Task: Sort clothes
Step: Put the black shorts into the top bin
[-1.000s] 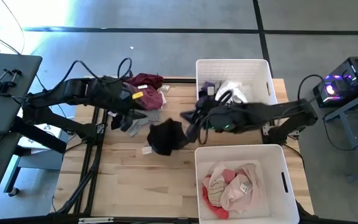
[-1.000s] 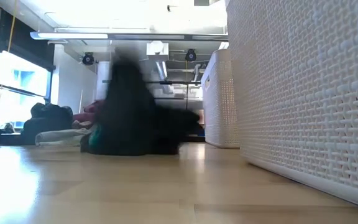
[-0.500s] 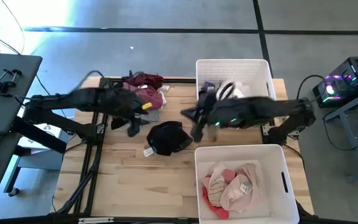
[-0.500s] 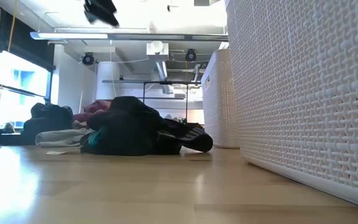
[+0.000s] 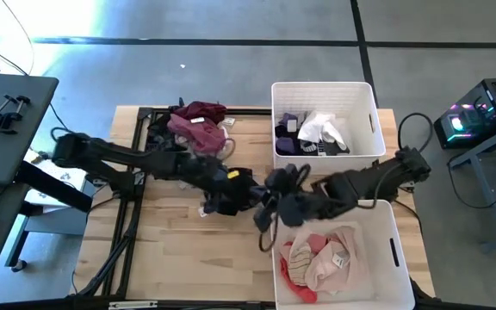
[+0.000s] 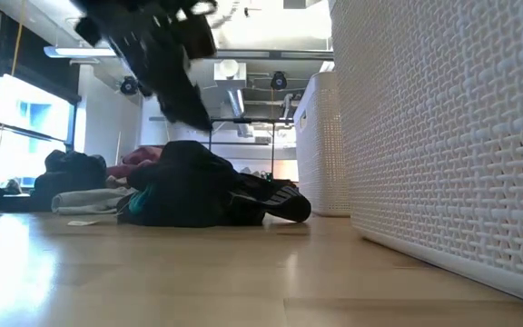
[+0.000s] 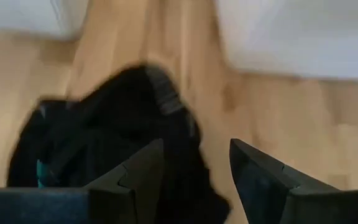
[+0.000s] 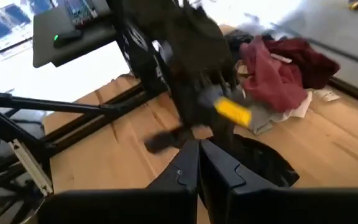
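A black garment (image 5: pixel 218 203) lies in a heap mid-table, also seen in the low view (image 6: pixel 198 195) and the left wrist view (image 7: pixel 98 137). My left gripper (image 5: pixel 241 191) (image 7: pixel 194 168) hangs open just above its right side, slanting down, touching nothing. My right gripper (image 5: pixel 267 220) (image 8: pixel 199 155) is shut and empty, next to the garment, by the near bin's far left corner. More clothes (image 5: pixel 198 125), in maroon, pink and grey, lie heaped at the far left of the table.
The far white bin (image 5: pixel 370 112) holds white, black and purple clothes. The near white bin (image 5: pixel 399 250) holds pink and red ones; its wall (image 6: pixel 452 136) fills the low view's right. A black frame (image 5: pixel 136 172) lies along the table's left.
The black garment has dropped and settled into a heap on the table. My left gripper has swung from over the far-left pile toward the table's right and down over that garment. My right gripper, still shut, has moved toward the near edge.
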You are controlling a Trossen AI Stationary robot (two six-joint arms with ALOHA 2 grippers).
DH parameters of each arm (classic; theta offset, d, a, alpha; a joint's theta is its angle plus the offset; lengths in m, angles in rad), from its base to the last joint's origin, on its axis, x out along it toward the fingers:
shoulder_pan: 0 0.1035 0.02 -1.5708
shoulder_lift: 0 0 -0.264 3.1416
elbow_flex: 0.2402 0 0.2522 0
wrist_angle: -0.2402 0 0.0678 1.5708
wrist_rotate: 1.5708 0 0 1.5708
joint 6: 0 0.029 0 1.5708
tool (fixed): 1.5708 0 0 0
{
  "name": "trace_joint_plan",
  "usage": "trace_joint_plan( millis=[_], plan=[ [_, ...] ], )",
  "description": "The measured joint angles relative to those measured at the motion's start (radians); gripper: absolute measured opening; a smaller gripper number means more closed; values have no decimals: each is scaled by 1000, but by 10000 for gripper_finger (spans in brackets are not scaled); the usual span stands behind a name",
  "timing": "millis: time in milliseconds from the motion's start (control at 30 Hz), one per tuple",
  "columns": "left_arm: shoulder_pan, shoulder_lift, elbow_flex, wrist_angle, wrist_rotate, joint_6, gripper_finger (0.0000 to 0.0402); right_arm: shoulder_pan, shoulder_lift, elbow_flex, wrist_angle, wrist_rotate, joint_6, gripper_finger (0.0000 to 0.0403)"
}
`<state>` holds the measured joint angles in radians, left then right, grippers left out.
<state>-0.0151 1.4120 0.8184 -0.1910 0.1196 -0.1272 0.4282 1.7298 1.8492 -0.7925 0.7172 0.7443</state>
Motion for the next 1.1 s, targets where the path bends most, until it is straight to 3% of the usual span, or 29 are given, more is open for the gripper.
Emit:
trace_joint_plan(
  millis=[133,467,567,667,733,867,1100],
  plan=[
    [1,122,42,-14,-15,-7,165,36,-1,0,0,100,8,2],
    [35,354,77,-120,-65,1,152,35,-2,0,0,109,42,2],
    [34,384,80,-137,-98,30,117,35,-2,0,-1,109,42,2],
    [34,387,80,-139,-108,58,55,35,-2,0,-2,109,42,2],
    [38,373,76,-142,-106,58,17,35,-2,0,-2,102,42,2],
    [48,280,64,-204,-113,50,9,35,-2,0,-2,94,42,2],
    [43,-54,120,-355,-110,35,2,39,-2,1,-1,94,43,2]
  ],
)
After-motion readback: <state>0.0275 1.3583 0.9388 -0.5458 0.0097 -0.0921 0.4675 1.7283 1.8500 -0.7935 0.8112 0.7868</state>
